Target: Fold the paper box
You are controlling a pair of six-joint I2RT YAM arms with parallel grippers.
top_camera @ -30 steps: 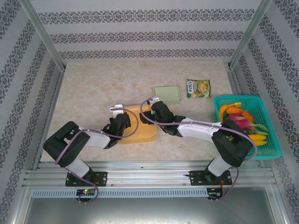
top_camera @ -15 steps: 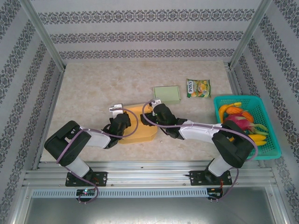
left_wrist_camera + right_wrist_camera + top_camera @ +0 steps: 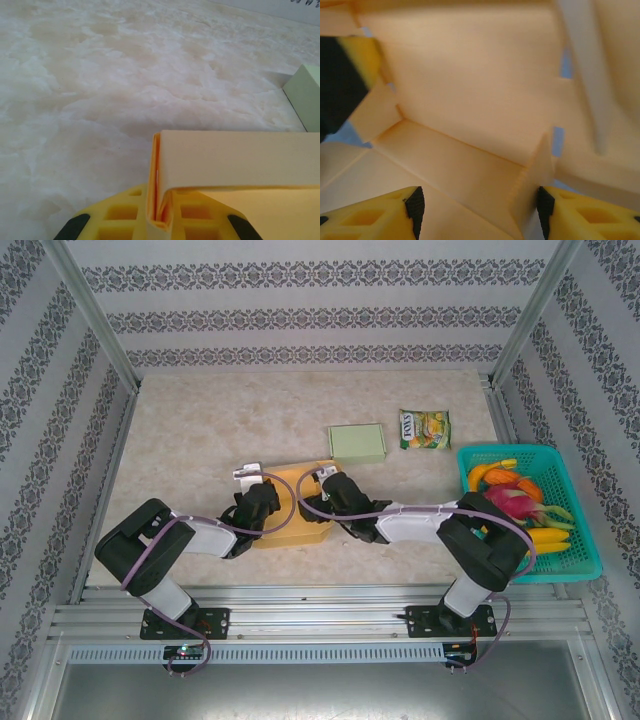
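Two robot arms meet at a yellow-orange paper box [image 3: 310, 530], which lies on the pale marbled table [image 3: 200, 420] at lower centre of the overhead view.

At the left, the left gripper [image 3: 262, 502] has not shifted over the past second. Its wrist camera shows its fingers pressed together on a doubled-over wall of the paper box [image 3: 240, 155], the fold rising out of the left gripper [image 3: 155, 225] at the bottom edge of the frame.

Moving right, the right gripper [image 3: 325, 490] has moved down and now sits lower at the box than a second ago, its forearm lying lower across the box's right side. Its wrist camera looks into the paper box [image 3: 470, 75]: the right gripper [image 3: 477, 215] has its fingers spread apart, straddling an inner panel, with a small upright flap just beside one finger. It clamps nothing.

This likely means the left side is being pinned while the right works an inner flap, so the folding looks partway done.

Further right, nothing has moved: a pale green box [image 3: 357, 443], a snack packet [image 3: 425, 428] and a teal basket [image 3: 580, 565] of fruit.
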